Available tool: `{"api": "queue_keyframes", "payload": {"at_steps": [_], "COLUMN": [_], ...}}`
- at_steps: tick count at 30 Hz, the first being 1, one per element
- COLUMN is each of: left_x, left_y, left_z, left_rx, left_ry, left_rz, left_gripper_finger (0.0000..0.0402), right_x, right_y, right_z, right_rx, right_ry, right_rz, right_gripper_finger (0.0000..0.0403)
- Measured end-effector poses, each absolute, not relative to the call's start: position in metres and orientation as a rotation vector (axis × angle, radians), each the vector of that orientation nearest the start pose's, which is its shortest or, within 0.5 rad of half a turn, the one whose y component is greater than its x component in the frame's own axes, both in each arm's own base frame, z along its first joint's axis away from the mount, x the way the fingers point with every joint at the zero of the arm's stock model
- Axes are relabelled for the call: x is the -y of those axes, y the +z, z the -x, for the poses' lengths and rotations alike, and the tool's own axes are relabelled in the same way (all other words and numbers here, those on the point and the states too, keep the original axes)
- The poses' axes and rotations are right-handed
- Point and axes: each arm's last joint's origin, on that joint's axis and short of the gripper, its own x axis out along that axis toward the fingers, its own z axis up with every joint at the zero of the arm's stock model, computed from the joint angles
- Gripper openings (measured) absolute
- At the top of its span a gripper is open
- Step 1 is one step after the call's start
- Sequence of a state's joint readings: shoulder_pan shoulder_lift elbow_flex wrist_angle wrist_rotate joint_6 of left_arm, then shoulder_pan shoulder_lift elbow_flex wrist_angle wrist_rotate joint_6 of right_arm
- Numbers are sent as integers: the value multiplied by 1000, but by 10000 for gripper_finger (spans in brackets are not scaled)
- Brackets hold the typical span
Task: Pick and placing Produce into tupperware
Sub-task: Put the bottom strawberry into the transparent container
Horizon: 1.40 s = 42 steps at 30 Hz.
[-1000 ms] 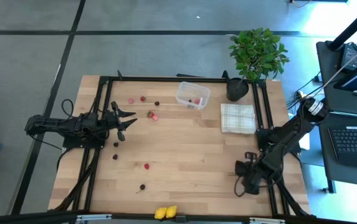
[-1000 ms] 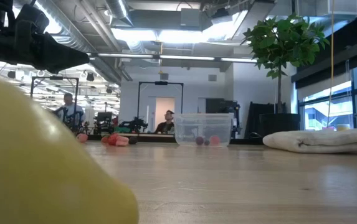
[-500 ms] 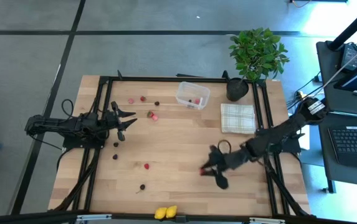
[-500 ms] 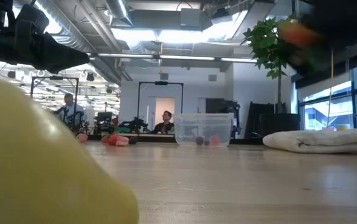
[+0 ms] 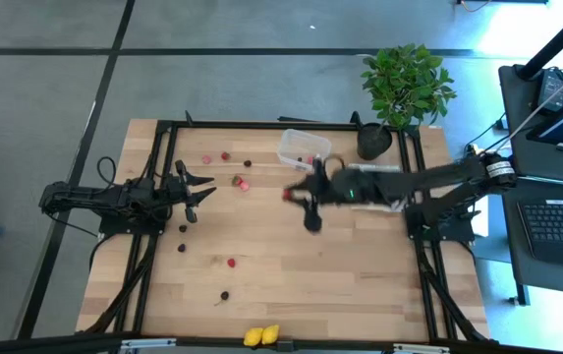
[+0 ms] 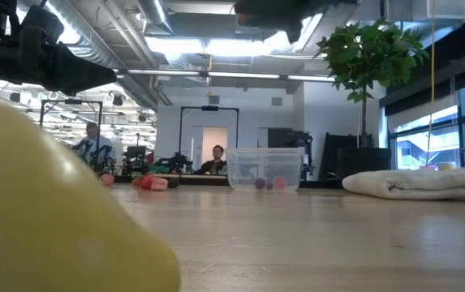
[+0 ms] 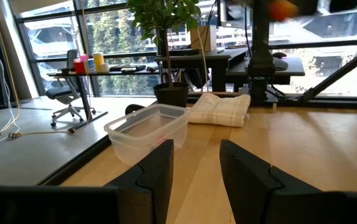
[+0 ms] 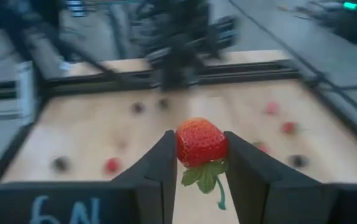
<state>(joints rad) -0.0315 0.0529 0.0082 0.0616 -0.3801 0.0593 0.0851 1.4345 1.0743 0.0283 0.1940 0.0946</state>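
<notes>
Right gripper grasping a strawberry above mid-table; the tupperware lies just beyond it toward the far edge, much nearer this arm than the left

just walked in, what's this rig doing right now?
The right tool is carrying a red strawberry with a green stem above the wooden table, close to the clear plastic tupperware box, which already holds a few pieces. The left tool waits empty at the table's left side. Small red and dark berries and two yellow lemon-like pieces lie loose.
</notes>
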Motion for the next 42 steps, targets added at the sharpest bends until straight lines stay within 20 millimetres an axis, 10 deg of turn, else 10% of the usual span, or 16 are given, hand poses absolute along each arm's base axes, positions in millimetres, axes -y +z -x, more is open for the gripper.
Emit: {"api": "queue_keyframes", "payload": {"at_steps": [7,14,31,42], "left_x": [-8,-8,-8,-8], "left_y": [168,168,168,168], "left_z": [-99,-99,-99,-99], "left_rx": [6,6,5,5], "left_ry": [349,349,353,354], "left_rz": [-56,-58,-59,-59], "left_gripper_finger": [124,124,124,124], "right_x": [52,102,174,195], "right_y": [366,382,269,238], "right_z": [-316,-295,-341,-373], "right_rx": [-415,-515,-959,-1157], "right_ry": [-350,-516,-586,-540], "right_rz": [-57,-99,-228,-252], "right_gripper_finger": [109,113,110,109]}}
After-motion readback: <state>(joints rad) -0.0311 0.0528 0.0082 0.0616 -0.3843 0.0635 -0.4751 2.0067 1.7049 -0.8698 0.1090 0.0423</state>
